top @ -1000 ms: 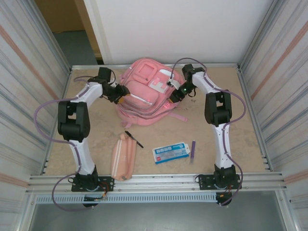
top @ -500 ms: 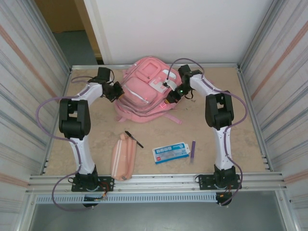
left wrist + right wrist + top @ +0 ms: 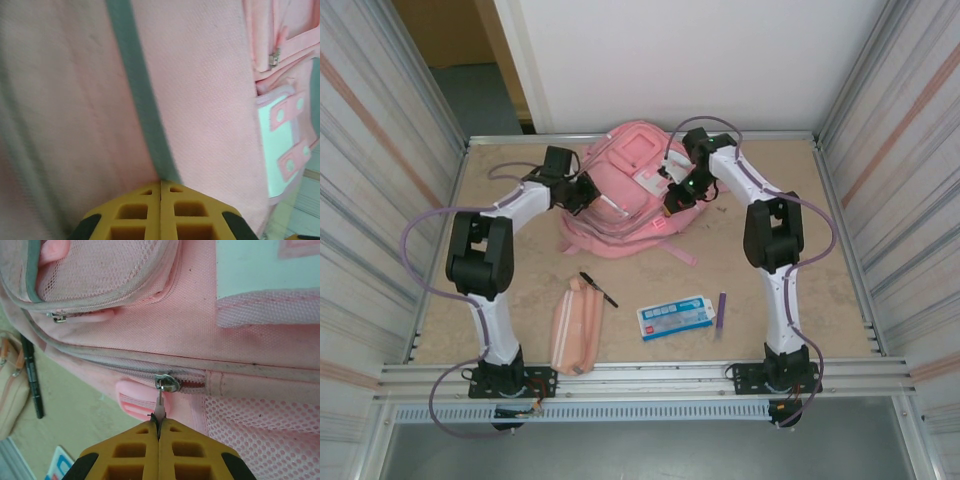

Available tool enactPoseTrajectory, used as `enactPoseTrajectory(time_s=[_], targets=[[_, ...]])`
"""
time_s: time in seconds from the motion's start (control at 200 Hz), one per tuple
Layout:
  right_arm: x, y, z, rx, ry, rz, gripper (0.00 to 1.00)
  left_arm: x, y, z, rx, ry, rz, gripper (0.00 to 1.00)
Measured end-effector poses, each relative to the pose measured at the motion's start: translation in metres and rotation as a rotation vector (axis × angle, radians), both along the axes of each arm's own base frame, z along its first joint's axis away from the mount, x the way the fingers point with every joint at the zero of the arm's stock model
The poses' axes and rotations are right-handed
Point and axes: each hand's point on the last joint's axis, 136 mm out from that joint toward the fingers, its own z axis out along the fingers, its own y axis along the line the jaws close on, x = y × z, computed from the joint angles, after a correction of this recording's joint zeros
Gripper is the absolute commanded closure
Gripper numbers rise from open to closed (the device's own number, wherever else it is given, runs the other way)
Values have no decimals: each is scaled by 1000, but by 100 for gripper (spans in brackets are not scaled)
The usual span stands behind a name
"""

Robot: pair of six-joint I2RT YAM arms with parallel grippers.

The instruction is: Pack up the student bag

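Pinching student bag (image 3: 150, 335) zipper (image 3: 165, 383): right claw (image 3: 159, 426)

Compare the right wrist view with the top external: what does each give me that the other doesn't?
Right wrist: the right gripper shut on the zipper pull of the student bag, a detail too small overhead. Top external: the left gripper at the bag's left side, and the purple pen. Both: the bag, the black pen, the pencil case.
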Motion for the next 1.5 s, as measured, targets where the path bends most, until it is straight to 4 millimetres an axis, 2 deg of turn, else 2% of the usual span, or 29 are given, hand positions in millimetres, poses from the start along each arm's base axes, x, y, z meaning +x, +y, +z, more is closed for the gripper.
enactPoseTrajectory(time_s=[0.16, 0.18, 0.21, 0.241, 0.336, 0.451, 0.631, 0.777, 0.882, 0.997, 1.097, 1.233, 1.348, 1.503], targets=[[-19, 22, 2, -12, 34, 37, 100, -1, -12, -2, -37, -2, 21, 100], [-21, 25, 2, -13, 35, 44, 100, -1, -13, -2, -41, -2, 26, 93], [-22, 28, 3, -14, 35, 52, 100, -1, -15, -2, -46, -2, 27, 76], [-24, 32, 4, -14, 34, 60, 100, -2, -16, -2, -49, -3, 26, 64], [-27, 35, 4, -23, 37, 72, 100, -4, -21, -2, -55, -8, 21, 52], [-27, 29, 2, -37, 48, 61, 100, -18, -16, 0, -40, -3, 18, 47], [-27, 16, -9, -51, 77, 38, 100, -45, 8, 16, 65, 21, 22, 45], [-28, 15, -11, -50, 82, 38, 100, -59, 25, 19, 161, 41, 30, 46], [-27, 15, -9, -45, 74, 38, 100, -64, 28, 2, 197, 102, 13, 46], [-27, 19, -3, -24, 62, 42, 100, -58, 22, -17, 195, 136, -9, 50], [-26, 23, 0, -13, 51, 50, 100, -51, 17, -29, 185, 156, -24, 60], [-30, 29, 0, -4, 43, 82, 100, -43, 12, -28, 163, 151, -34, 100], [-36, 36, 1, 5, 45, 101, 100, -37, -4, -20, 127, 104, -54, 100], [-50, 46, -6, -3, 65, 133, 100, -40, -30, -13, 89, 87, -88, 100]])
